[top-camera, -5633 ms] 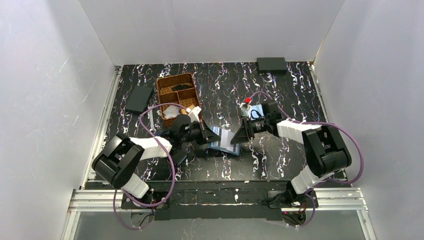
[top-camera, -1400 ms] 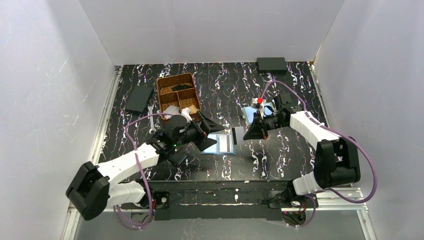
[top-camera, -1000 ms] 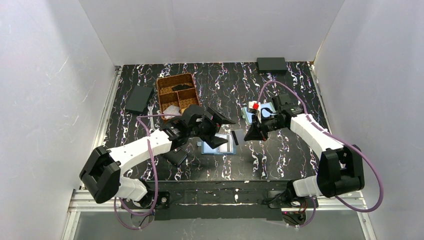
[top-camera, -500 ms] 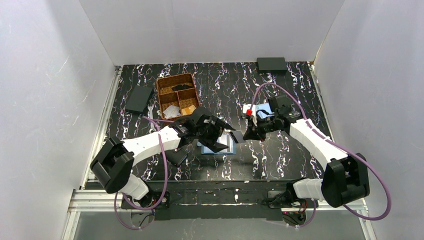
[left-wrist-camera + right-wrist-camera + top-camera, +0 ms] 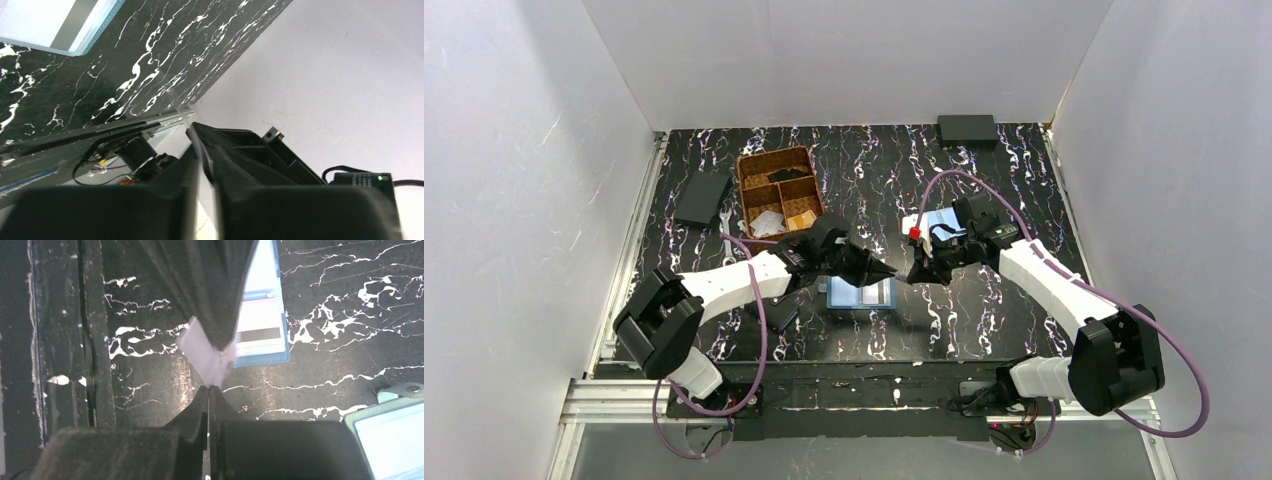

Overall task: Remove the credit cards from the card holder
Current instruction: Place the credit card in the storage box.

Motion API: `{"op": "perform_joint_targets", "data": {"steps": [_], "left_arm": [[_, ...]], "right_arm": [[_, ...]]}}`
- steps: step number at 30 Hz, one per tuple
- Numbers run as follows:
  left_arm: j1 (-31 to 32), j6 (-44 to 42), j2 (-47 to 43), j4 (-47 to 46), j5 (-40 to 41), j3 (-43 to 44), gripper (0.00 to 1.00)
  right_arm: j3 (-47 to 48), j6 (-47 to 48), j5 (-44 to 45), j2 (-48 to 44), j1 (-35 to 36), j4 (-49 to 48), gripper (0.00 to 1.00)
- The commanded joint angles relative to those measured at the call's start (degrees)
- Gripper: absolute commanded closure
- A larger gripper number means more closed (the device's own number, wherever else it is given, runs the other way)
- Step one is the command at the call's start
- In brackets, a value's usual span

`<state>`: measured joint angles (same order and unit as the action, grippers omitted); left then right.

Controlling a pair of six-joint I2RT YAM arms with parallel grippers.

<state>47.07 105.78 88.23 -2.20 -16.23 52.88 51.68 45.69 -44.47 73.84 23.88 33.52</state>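
The task is part done. 1 credit card (image 5: 199, 351), pale and whitish, is out of the card holder (image 5: 264, 360) and hangs in the air just in front of it, caught between the 2 arms where they meet above the middle of the surface (image 5: 984, 180).

The right tool (image 5: 208, 388) has its fingers pressed flat together, and the card's lower corner runs straight into the tips, so it appears to pinch the card there. The left tool (image 5: 880, 270) comes in from the opposite side. Its dark fingers lie across the upper part of the same card with only a thin slit between them, so it looks closed on the card too. This reads as a hand-over from right to left.

The card holder lies open and flat on the surface, just beside and below the 2 tools, with neither tool touching it. At least 1 more card, the striped card (image 5: 257, 333), sits tucked in a pocket, so the holder is not yet empty.

The wicker basket (image 5: 746, 172), further back on the left, holds some pale flat pieces. Whether they are cards I cannot tell.

What is left, as I judge it: finish passing this card, set it down, then draw out what remains.
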Motion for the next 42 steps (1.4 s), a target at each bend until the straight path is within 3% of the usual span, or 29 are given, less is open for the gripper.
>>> {"op": "perform_joint_targets", "data": {"steps": [1,2,7,10,16,23,31,42], "left_arm": [[0.27,-2.07,0.99,-2.49,-1.73,0.18,1.00],[0.22,-3.21,1.09,-3.01,-1.70,0.20,1.00],[-0.53,-10.80,-1.06,-5.58,-0.10,-2.19,1.00],[-1.33,-22.04,-4.23,-5.69,1.85,-4.24,1.00],[-1.14,-52.83,-16.81,-10.54,1.35,-12.25,1.00],[-0.87,-74.51,-32.30,-10.73,1.92,-19.93,1.00],[-1.78,-81.61,-40.08,-9.88,2.55,-21.62,1.00],[-3.81,-81.94,-43.20,-8.53,2.69,-21.95,1.00]], "right_arm": [[0.12,3.80,-2.53,-1.09,0.54,1.81,0.99],[0.21,4.84,-3.16,-1.26,0.55,2.70,0.94],[2.07,10.81,-8.02,-1.41,-0.48,9.84,0.16],[3.89,15.90,-11.39,-1.07,-3.32,15.62,0.03],[4.13,15.62,-16.47,-3.00,-9.46,16.58,0.02],[4.18,14.57,-19.11,-3.13,-13.24,16.42,0.02],[3.79,13.41,-18.56,-1.85,-14.53,15.39,0.02],[3.41,11.64,-18.46,-2.03,-16.13,13.70,0.02]]}}
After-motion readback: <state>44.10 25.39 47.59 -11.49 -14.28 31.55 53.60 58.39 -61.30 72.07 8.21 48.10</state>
